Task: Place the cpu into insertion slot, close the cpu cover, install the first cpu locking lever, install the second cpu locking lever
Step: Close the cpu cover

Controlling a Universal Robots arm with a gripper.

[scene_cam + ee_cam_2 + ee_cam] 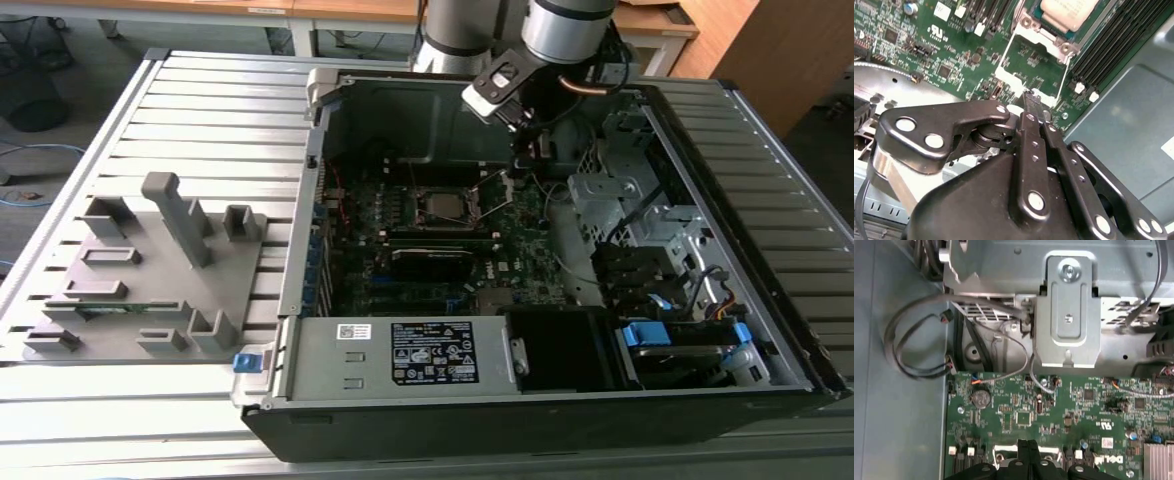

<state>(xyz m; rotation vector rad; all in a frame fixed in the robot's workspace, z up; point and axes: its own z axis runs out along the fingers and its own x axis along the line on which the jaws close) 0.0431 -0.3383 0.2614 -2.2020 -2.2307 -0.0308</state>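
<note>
Grey slatted metal makes up the table [200, 110], with a black bin [30, 95] on the floor beyond its far left corner and wooden furniture [774, 50] at the far right. On the exterior view's left a grey holder [147, 270] with upright posts rests on the slats. Beside it lies an open computer case [534, 400], its green board [1019, 405] facing up. The cpu [1069, 10] sits in the insertion slot [416, 210], its pale face bare. The cpu cover [1006, 77] is swung open next to it, board showing through its cut-out. To the exterior view's right of the slot, the gripper [1033, 100] reaches down with its fingers pressed together. Its tips are at the cover's outer edge, though I cannot tell whether they pinch it.
</note>
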